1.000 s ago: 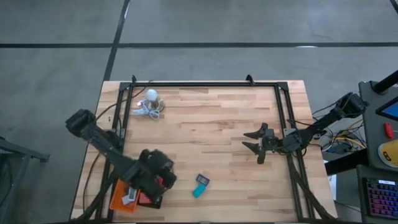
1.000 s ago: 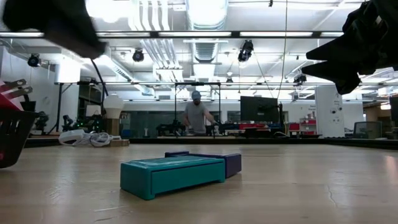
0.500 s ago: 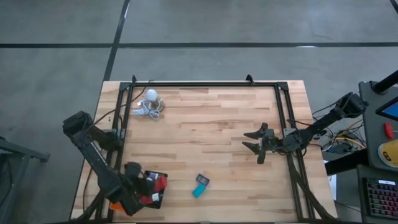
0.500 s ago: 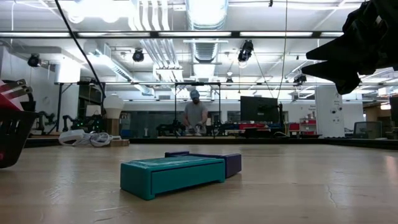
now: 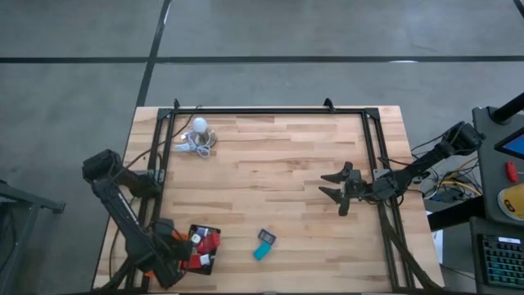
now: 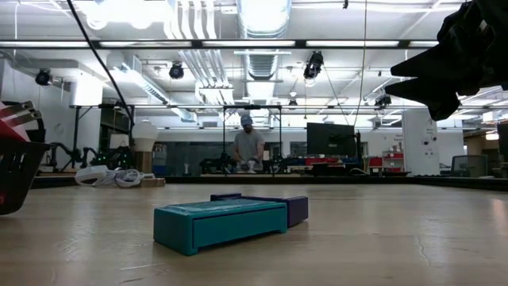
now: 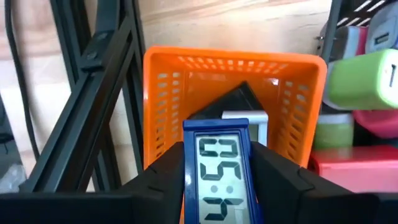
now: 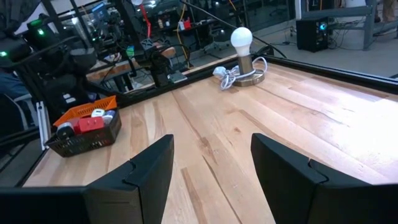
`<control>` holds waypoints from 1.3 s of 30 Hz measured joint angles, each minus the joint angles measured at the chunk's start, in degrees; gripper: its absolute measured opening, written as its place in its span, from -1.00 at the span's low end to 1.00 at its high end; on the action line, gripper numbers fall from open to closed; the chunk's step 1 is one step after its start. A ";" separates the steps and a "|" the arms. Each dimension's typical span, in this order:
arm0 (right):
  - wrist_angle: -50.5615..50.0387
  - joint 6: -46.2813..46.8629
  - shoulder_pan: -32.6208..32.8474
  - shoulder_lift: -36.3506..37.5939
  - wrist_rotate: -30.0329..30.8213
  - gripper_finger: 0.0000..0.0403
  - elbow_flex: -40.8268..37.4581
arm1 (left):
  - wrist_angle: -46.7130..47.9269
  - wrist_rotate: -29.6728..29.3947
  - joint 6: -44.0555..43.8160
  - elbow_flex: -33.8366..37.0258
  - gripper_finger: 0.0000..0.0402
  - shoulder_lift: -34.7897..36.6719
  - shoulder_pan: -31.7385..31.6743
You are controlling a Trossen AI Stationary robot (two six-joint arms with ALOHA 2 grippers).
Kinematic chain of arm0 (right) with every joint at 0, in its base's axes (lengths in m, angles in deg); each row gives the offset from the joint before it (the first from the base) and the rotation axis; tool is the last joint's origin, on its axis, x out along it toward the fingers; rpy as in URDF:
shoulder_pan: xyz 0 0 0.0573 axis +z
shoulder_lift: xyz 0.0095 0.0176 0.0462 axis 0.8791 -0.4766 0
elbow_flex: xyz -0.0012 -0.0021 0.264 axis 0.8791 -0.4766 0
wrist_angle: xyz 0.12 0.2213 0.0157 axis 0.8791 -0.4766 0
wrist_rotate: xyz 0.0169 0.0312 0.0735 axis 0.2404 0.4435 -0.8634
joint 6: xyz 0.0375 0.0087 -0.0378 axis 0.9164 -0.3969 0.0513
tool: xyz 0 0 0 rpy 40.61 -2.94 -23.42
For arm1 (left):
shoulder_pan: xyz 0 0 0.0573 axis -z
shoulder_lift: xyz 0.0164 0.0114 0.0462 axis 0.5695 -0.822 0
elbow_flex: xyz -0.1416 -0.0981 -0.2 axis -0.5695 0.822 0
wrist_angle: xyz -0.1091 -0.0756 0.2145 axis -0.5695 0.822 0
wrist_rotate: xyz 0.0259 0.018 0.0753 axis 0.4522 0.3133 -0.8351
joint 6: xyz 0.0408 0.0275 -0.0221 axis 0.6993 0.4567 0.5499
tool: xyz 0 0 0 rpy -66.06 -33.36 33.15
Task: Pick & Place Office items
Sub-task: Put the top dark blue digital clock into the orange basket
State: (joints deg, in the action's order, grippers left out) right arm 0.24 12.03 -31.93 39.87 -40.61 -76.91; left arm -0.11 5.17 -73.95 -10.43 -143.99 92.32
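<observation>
Where your left gripper (image 7: 216,186) hangs over the orange tray (image 7: 161,93) at the tabletop's (image 5: 278,156) front-left corner, its fingers pinch a blue digital clock (image 7: 217,168); your right gripper (image 5: 334,186) waits apart, fingers spread, empty. Teal block (image 5: 260,251) and purple block (image 5: 267,237) lie touching mid-front

blue clock (image 7: 216,171) display shows digits, readable.
</observation>
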 joint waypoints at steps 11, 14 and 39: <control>0.02 0.00 -0.02 0.00 -0.02 0.04 0.00 | -7.15 0.07 5.57 6.67 -0.24 -0.17 -0.15; 0.02 0.00 -0.01 0.01 -0.01 0.04 0.00 | -8.14 0.11 6.77 8.41 -0.24 -0.17 -0.17; 0.01 0.00 0.00 0.02 -0.01 0.04 0.00 | -12.65 -1.14 7.15 10.47 0.40 0.33 -0.17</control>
State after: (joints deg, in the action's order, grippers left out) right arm 0.26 12.03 -31.93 39.89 -40.62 -76.91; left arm -12.76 4.03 -66.81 0.04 -143.65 92.14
